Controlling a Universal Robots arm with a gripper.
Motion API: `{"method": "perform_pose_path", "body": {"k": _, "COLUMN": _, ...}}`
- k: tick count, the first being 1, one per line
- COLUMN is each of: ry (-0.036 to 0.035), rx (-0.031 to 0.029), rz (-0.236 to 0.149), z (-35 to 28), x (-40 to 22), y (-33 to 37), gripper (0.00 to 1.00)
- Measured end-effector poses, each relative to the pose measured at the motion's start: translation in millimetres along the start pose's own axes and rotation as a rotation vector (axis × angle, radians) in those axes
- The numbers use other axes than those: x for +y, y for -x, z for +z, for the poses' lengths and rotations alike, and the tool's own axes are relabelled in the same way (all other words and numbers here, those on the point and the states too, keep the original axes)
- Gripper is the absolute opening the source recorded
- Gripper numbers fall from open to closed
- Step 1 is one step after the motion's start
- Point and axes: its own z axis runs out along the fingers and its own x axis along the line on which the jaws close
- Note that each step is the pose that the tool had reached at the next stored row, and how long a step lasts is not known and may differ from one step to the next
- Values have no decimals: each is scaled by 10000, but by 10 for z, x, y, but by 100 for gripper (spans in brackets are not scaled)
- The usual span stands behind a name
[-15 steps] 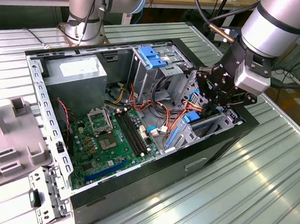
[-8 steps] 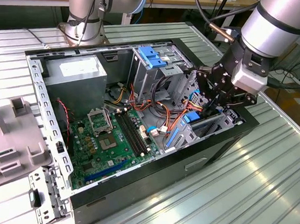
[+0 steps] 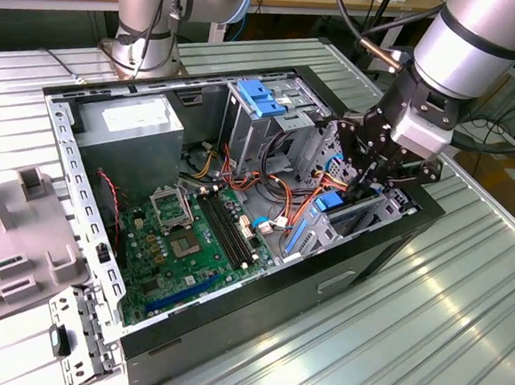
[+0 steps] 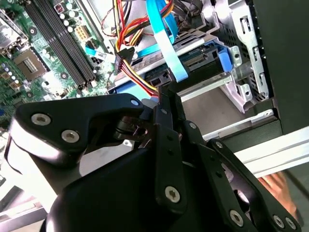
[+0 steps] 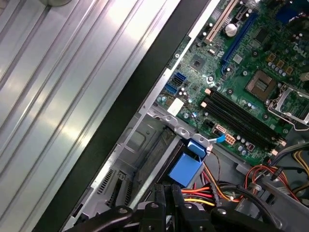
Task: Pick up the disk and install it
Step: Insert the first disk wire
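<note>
The tool's (image 4: 161, 104) linkage hides much of the disk (image 4: 203, 60); its fingertips' gap is small.

Disk (image 3: 352, 216) in case (image 3: 259, 286); motherboard (image 3: 186, 245) inside

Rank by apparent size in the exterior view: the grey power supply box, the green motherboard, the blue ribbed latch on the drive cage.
1. The green motherboard, which takes up the most of the picture.
2. The grey power supply box, somewhat smaller; it sits farther from the camera, so its true size against the board is unsure.
3. The blue ribbed latch, clearly smallest.
</note>
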Motion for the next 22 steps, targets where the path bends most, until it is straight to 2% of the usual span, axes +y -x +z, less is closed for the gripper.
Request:
{"method": "perform_pose_path", "body": {"k": 7, "ry": -17, "rx": 23, "rz": 597, "z": 1, "x": 0, "y": 0, "gripper": 17}}
{"method": "perform_pose_path", "body": {"k": 10, "ry": -30, "rx": 40, "rz": 1042, "z": 2, "x": 0, "y": 0, "gripper": 17}}
{"method": "perform_pose_path", "body": {"k": 15, "ry": -43, "rx": 57, "rz": 1487, "z": 3, "x": 1, "y": 0, "gripper": 17}}
{"method": "perform_pose_path", "body": {"k": 22, "ry": -69, "rx": 93, "rz": 2407, "z": 4, "x": 1, "y": 0, "gripper": 17}}
